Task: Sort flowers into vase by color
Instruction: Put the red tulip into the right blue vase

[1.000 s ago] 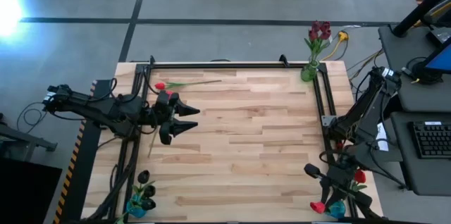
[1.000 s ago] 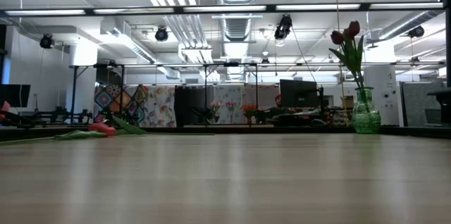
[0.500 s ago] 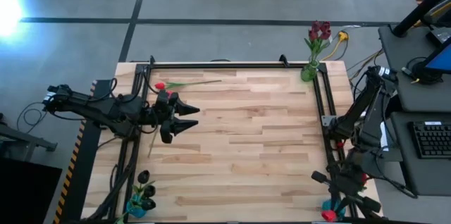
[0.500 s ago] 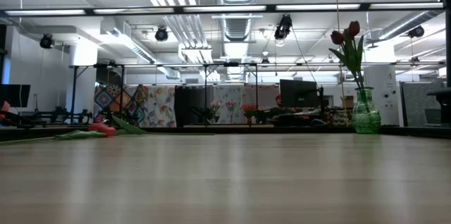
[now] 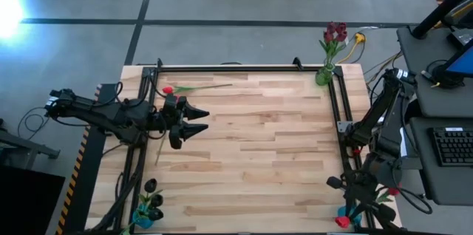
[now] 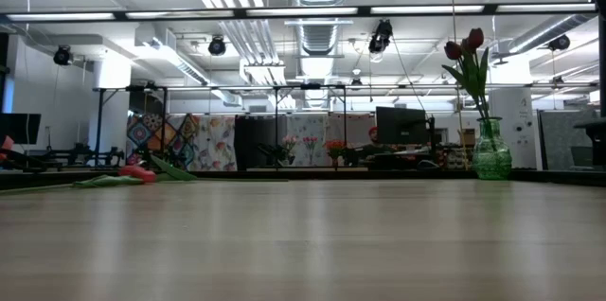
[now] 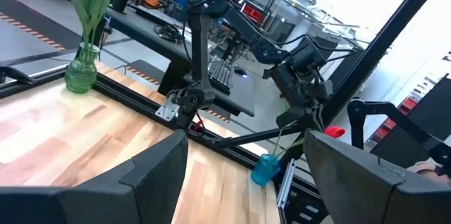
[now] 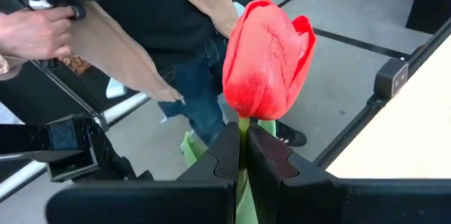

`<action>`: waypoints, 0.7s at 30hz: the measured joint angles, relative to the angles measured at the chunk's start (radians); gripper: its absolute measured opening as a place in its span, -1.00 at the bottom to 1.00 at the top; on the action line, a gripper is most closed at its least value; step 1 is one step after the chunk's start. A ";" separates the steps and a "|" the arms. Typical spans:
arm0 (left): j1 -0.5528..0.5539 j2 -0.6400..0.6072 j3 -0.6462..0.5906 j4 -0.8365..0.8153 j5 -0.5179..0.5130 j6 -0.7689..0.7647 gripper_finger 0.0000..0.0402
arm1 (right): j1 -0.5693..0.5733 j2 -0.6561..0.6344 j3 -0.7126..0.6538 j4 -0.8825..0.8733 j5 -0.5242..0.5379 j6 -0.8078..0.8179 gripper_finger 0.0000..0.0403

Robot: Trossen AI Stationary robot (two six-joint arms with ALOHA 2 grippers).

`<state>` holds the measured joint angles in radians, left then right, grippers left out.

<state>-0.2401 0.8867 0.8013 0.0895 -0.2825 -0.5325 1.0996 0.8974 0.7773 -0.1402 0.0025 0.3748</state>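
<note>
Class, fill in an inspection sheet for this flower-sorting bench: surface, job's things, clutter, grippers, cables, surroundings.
Surface: wooden table, mostly bare.
Job's things: red flower lying at the far left; green vase with dark red blooms; blue vase with dark blooms; second blue vase near right corner.
Clutter: nothing seen.
Grippers: left gripper open, empty; right gripper shut on red tulip.
Cables: loose cables beside the table.
Surroundings: a person beyond the table.
</note>
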 joint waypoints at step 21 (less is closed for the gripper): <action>0.009 0.000 0.000 -0.039 -0.008 0.007 0.35 | 0.000 0.007 0.001 -0.022 0.026 0.146 -0.92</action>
<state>-0.2314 0.8867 0.8013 0.0507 -0.2901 -0.5251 1.0992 0.9043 0.7780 -0.1621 0.0288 0.5208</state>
